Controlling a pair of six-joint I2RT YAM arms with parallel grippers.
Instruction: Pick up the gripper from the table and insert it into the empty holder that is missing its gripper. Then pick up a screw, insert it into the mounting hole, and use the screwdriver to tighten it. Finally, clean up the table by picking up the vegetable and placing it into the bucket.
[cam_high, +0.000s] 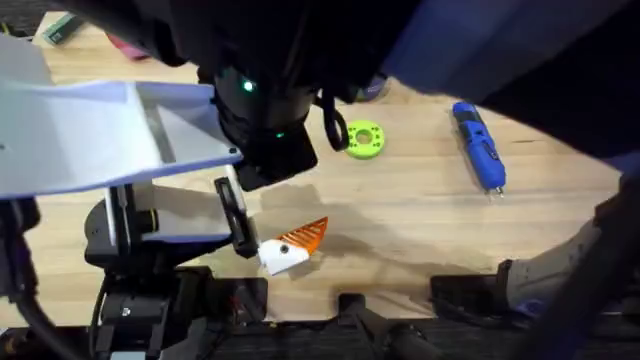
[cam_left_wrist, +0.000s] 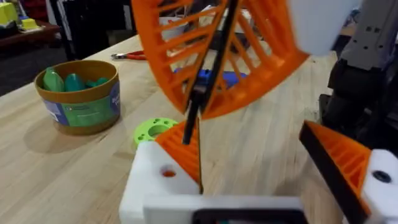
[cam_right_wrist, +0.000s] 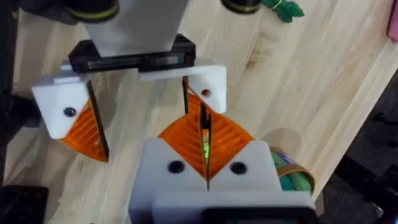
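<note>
My left gripper (cam_left_wrist: 258, 158) stands open. One of its fingers is the white holder (cam_left_wrist: 155, 180), and the orange gripper (cam_left_wrist: 183, 146) sits in it above a mounting hole. In the right wrist view the same holder (cam_right_wrist: 208, 81) and orange gripper (cam_right_wrist: 194, 106) face me. My right gripper (cam_right_wrist: 206, 155) reaches in from above, its orange pads (cam_left_wrist: 249, 56) shut near the tip of that gripper. The blue screwdriver (cam_high: 480, 148) lies on the table at the far right. Off to one side the dark green vegetable (cam_right_wrist: 283, 9) lies on the wood. The bucket (cam_left_wrist: 81, 99) holds green toy items.
A lime-green ring disc (cam_high: 363, 140) lies mid-table near the grippers. Red-handled pliers (cam_left_wrist: 130, 56) rest beyond the bucket. A large dark arm hangs close under the overhead camera and hides the table's far side. Bare wood lies between the disc and the screwdriver.
</note>
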